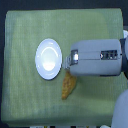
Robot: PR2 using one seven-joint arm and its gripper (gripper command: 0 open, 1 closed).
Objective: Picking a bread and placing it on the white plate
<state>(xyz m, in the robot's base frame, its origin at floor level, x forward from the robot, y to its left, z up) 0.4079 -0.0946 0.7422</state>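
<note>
Gripper (67, 65) is hovering between plate (48, 59) and bread (68, 85), its jaws too blurred to judge. Bread is lying mid-cloth, just below the fingertips, long axis running toward the cloth's near edge.

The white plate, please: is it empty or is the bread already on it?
Empty: the white plate shows bare; the bread lies beside it.

1 bread (68, 86), 1 white plate (48, 59), 1 green cloth (25, 100), 1 robot arm (97, 57).
</note>
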